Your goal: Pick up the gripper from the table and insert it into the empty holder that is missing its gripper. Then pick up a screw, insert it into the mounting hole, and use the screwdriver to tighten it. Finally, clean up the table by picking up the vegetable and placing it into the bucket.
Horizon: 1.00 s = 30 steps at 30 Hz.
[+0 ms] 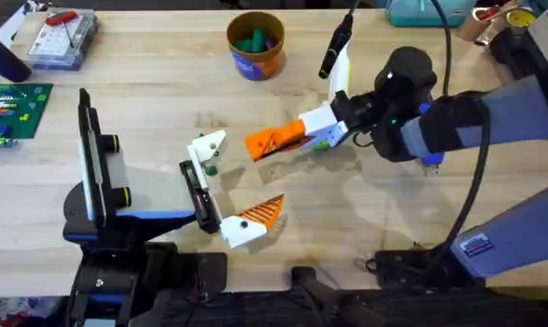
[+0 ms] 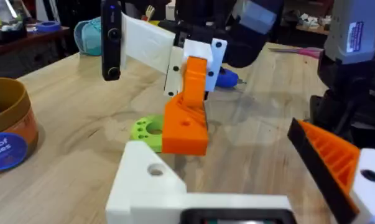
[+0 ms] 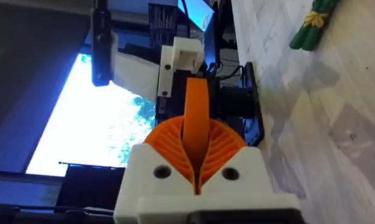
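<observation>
Right gripper (image 1: pixel 321 130) grasps the orange ribbed wedge-shaped finger (image 1: pixel 275 141), long axis pointing toward the white angular plastic holder (image 1: pixel 206 149), just beside its tip above the wooden worktop (image 1: pixel 164 82).

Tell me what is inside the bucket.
In the overhead view, the bucket holds something dark green and teal, sitting low against its inner wall. Its rim hides the lower part, so what the items are cannot be told. The dark green vegetable lies on the table.

Light wooden table (image 1: pixel 164 82), clear parts box (image 1: pixel 63 38), green circuit board (image 1: pixel 10 111)
</observation>
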{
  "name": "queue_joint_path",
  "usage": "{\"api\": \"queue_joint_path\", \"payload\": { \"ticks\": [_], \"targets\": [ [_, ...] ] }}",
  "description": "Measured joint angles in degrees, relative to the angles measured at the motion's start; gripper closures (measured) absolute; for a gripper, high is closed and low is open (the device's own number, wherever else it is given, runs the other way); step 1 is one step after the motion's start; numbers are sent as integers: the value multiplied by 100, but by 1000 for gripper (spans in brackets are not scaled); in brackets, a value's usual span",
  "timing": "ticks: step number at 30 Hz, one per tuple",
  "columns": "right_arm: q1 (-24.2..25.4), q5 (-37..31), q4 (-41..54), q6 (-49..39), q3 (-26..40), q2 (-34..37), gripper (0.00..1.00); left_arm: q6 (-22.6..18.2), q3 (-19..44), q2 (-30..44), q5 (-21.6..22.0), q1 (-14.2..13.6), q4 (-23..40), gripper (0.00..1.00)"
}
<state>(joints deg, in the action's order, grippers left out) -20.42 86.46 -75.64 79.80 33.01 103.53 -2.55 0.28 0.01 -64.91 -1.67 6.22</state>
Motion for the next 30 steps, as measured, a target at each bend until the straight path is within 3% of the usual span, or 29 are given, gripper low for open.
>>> {"api": "queue_joint_path", "payload": {
  "ticks": [30],
  "targets": [
    [-696, -551, -554, 782, -24, 0, 991, 0, 1, 0, -1, 0, 0, 14]
  ]
}}
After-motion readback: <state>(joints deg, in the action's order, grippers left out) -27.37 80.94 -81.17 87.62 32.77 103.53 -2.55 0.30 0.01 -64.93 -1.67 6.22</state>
